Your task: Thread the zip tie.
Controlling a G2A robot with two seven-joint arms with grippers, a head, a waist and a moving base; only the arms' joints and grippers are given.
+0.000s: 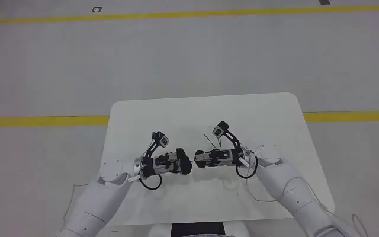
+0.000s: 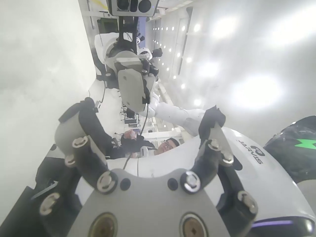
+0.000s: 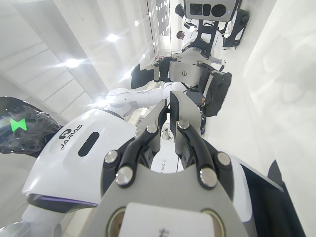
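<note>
Top view: right gripper (image 1: 198,159), jaws narrow, is seemingly pinching the zip tie (image 1: 207,141) — left gripper (image 1: 186,165), at its 9 o'clock, is gaping wide and empty; threading is looking unfinished.

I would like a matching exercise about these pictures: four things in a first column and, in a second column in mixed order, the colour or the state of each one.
Column one:
1. left gripper
2. right gripper
3. table
4. floor stripe

Column two:
a. yellow
b. open wide
c. white
d. shut

Pairs: 1-b; 2-d; 3-c; 4-a
</note>
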